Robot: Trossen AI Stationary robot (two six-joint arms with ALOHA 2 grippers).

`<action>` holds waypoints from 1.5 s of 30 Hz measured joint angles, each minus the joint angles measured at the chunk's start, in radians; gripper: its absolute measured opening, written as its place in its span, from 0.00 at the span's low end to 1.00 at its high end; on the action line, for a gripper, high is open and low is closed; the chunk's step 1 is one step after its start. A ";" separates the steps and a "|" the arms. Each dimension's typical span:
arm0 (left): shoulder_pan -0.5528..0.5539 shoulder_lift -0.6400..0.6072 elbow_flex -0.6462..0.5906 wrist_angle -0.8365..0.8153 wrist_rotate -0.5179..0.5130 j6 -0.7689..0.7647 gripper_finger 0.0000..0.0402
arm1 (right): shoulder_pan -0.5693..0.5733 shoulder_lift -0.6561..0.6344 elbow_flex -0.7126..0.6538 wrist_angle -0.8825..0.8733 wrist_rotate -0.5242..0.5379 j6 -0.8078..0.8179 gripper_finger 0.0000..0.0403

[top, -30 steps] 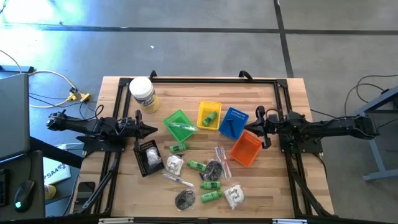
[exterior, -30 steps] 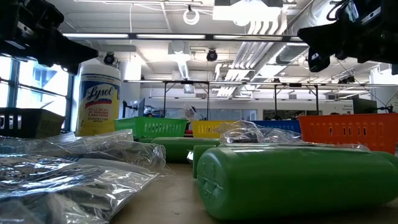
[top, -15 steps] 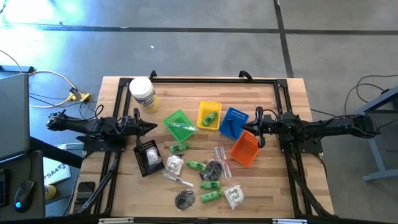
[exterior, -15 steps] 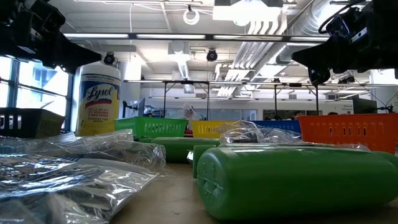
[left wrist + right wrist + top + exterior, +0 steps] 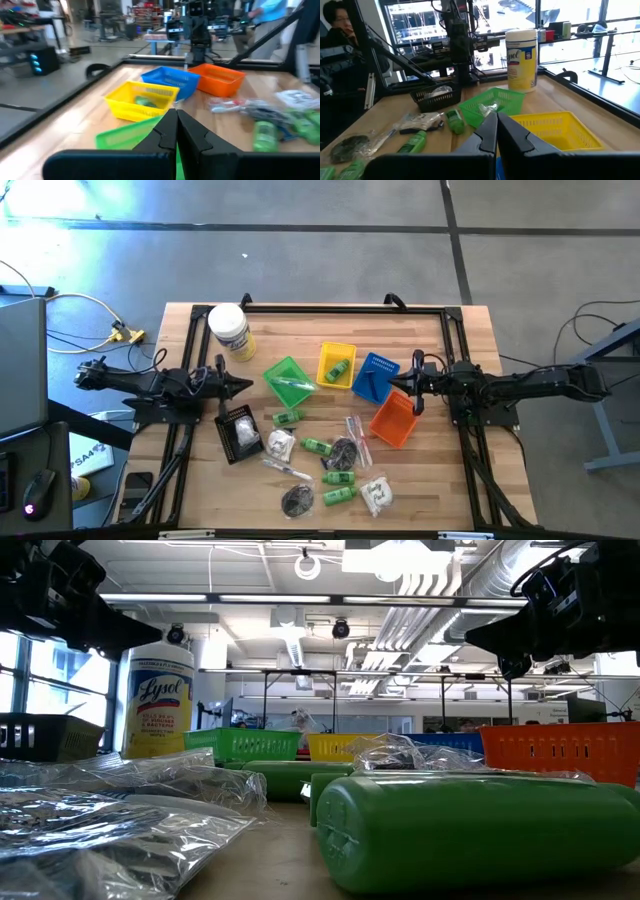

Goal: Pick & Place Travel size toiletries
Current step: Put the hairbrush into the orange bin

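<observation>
- Nearest the table's front edge lie a white sachet (image 5: 377,496), a black round pouch (image 5: 296,500) and a small green bottle (image 5: 340,496).
- Further in, more green bottles (image 5: 317,447), a second sachet (image 5: 280,444) and clear-wrapped sticks (image 5: 356,434) lie scattered between the black basket (image 5: 239,431) and the orange basket (image 5: 395,418).
- The left gripper (image 5: 243,388) hangs by the green basket (image 5: 289,381), fingers pressed together, empty.
- The right gripper (image 5: 396,384) hangs over the blue basket's (image 5: 375,375) edge, fingers together too.
- The yellow basket (image 5: 336,364) holds one green bottle.
- A Lysol wipes canister (image 5: 229,330) stands at the far corner.
</observation>
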 joint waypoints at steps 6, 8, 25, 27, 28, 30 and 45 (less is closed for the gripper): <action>-0.001 0.123 0.013 0.080 0.039 -0.110 0.00 | 0.002 0.000 -0.001 0.000 -0.002 0.001 0.01; -0.007 0.207 0.033 0.144 0.058 -0.153 0.00 | 0.002 0.000 -0.001 -0.004 -0.004 0.001 0.01; -0.078 1.305 0.782 -0.016 0.131 -0.224 0.12 | 0.002 0.000 -0.001 -0.008 -0.031 0.000 0.01; -0.078 1.412 0.895 -0.028 0.212 -0.182 0.20 | 0.002 0.000 -0.001 -0.008 -0.035 0.008 0.01; -0.078 1.462 0.947 -0.029 0.245 -0.166 0.25 | 0.002 0.000 -0.001 -0.008 -0.040 0.018 0.01; -0.079 1.555 1.046 -0.043 0.288 -0.146 0.36 | 0.002 0.000 -0.001 -0.007 -0.058 0.023 0.01; 0.113 1.908 1.261 -0.150 0.572 -0.229 0.90 | 0.002 -0.001 -0.001 0.005 -0.157 0.052 0.01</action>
